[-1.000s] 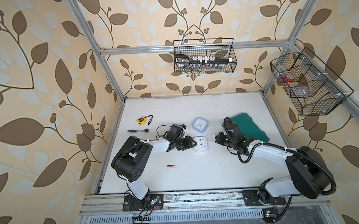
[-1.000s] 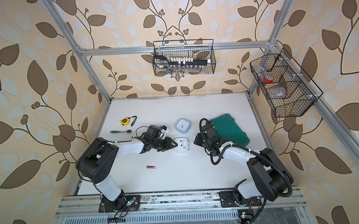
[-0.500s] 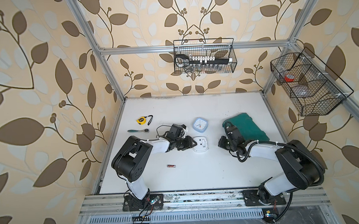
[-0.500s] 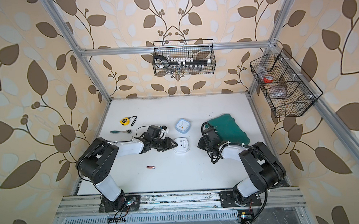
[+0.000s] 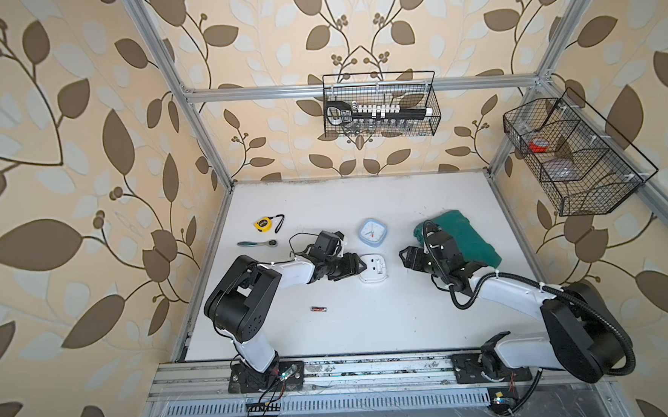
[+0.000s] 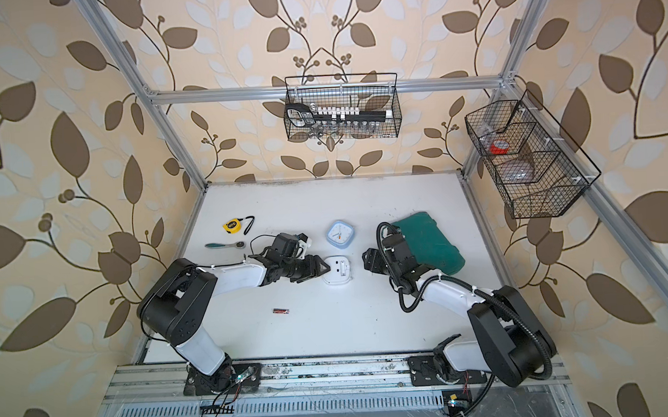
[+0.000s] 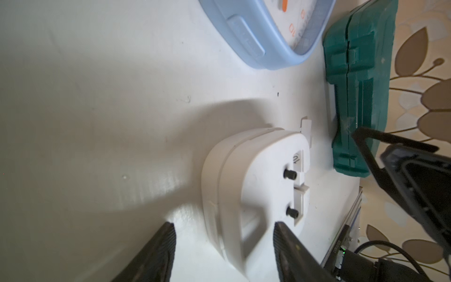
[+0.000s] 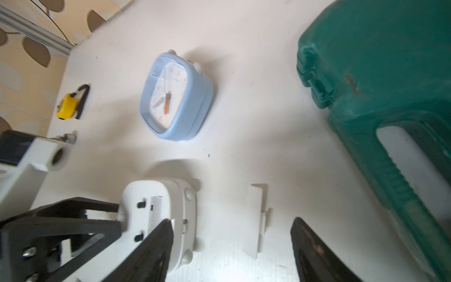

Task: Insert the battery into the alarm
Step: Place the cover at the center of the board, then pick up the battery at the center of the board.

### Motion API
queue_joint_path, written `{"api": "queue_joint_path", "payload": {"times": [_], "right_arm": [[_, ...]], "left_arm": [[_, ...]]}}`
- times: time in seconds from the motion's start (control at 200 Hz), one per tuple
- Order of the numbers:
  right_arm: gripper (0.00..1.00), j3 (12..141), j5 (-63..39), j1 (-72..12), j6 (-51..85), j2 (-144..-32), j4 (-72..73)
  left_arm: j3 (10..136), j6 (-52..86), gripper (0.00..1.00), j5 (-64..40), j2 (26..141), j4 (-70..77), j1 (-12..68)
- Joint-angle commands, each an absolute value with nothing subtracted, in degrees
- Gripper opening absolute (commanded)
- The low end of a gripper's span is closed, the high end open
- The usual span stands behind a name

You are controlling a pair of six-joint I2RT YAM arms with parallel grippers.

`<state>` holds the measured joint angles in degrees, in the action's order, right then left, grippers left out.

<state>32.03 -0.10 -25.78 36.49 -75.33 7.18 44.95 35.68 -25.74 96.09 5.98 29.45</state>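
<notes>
White tabletop (image 5: 370, 325) carries the alarm (image 5: 373, 268) face down, its cover (image 8: 258, 219) off just beside it, while the battery (image 5: 319, 308) lies well apart, so pickup and insertion remain; left tool (image 7: 223, 227) and right tool (image 8: 231, 221) stand wide, holding nothing.

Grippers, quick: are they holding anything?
Left gripper: open, jaws either side of the white alarm.
Right gripper: open, holding nothing; white cover lies loose nearby.
</notes>
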Motion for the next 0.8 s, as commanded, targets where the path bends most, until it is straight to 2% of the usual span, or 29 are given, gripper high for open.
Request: {"api": "queue_joint_path", "payload": {"times": [0.0,0.17,0.29,0.415,0.61,0.795], "right_arm": [[0.86,30.59,-3.33,-27.34,29.4,-72.07,9.91],[0.95,32.42,-7.08,-31.87,24.14,-71.24,11.84],[1.0,34.63,-2.53,-39.28,18.32,-72.94,12.22],[1.0,36.31,-2.72,-46.87,12.51,-76.43,15.59],[0.99,40.95,-9.64,-56.98,-0.03,-85.31,18.36],[0.9,45.83,-13.76,-61.18,-6.27,-94.71,18.66]], "left_arm": [[43.47,35.13,0.7,-20.74,90.74,4.66,28.21],[40.0,36.58,0.76,-17.4,85.76,5.08,24.17],[37.65,37.97,0.83,-17.41,83.39,5.1,19.61],[34.41,39.15,0.99,-17.67,80.24,6.39,15.49],[31.92,40.2,0.99,-15.93,78.05,7.2,13.41],[30.87,40.37,0.99,-14.88,77.52,7.16,12.05]]}}
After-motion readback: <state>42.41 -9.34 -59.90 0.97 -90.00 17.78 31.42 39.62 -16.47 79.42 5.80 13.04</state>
